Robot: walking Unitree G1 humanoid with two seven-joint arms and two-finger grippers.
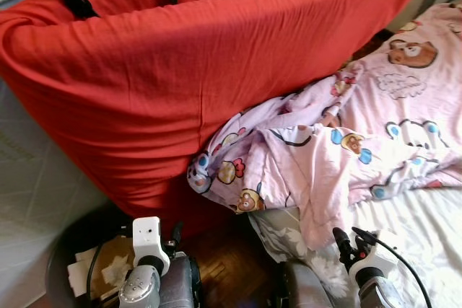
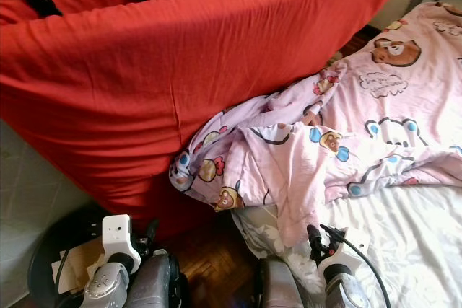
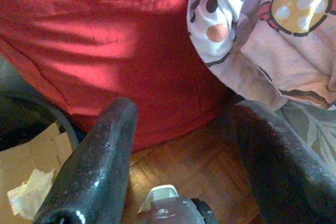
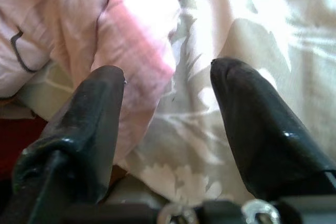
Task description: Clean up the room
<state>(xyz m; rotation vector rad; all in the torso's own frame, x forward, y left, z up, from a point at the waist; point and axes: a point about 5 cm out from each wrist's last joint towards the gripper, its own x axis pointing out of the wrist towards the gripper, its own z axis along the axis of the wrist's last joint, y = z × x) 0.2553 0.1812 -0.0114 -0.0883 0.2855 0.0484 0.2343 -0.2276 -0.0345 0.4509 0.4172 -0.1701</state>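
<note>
Wrist views | left gripper (image 3: 181,129) jaws wide, empty | right gripper (image 4: 168,85) jaws wide, over pink blanket (image 4: 136,35) edge

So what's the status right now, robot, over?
Left tool open, low over wood floor. Right tool open, empty, at pink blanket's hanging corner. Red cushion leans against the bed's edge.

A large cushion (image 1: 180,70) leans upright on the left, with a blanket (image 1: 346,142) bunched against its right side and spreading rightward over the bed (image 1: 419,229). A corner of the blanket hangs over the bed's near edge above the wooden floor (image 1: 231,265). On the floor at near left, before the cushion, sits a bin (image 1: 65,265) with paper scraps in it
</note>
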